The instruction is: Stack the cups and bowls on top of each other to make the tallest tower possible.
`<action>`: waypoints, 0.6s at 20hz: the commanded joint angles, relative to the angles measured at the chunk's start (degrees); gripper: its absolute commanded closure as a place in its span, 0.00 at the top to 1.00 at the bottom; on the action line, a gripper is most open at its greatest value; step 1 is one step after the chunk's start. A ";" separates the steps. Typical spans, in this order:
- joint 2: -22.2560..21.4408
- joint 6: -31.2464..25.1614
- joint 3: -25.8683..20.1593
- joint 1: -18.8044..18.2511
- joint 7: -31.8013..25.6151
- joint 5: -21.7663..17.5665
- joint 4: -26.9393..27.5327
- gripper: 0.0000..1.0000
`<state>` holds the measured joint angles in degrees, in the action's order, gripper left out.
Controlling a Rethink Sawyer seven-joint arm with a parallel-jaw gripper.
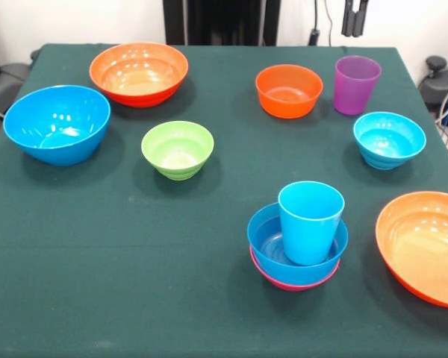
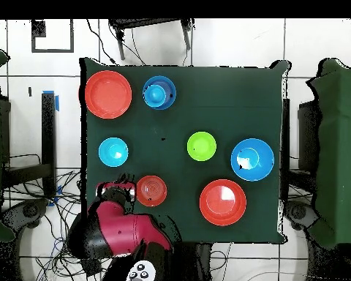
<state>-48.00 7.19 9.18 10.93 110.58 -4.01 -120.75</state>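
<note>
The tower (image 1: 297, 250) — light blue plastic tumbler in blue bowl on pink bowl — stands waiting; gripper (image 1: 356, 16) hangs above the purple cup, fingers unreadable.

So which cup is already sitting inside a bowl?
The light blue cup. It stands upright in the blue bowl on the pink bowl; the purple cup stands alone on the table.

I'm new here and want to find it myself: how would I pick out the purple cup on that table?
Start from the green tablecloth in the front view and look to its far right corner. There, beside a small orange bowl, stands the purple cup, upright and alone. It is the only purple thing on the table, see-through and taller than wide; the other cup, the blue cup, sits inside stacked bowls nearer the front.
</note>
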 commanded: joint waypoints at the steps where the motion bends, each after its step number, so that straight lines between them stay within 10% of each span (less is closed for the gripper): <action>1: 2.10 -6.83 -5.85 -0.90 6.12 0.43 2.46 0.00; 12: 2.24 -7.12 -6.60 -1.83 5.77 0.02 2.32 0.00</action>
<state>-48.01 7.16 8.78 10.73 110.58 -4.01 -120.75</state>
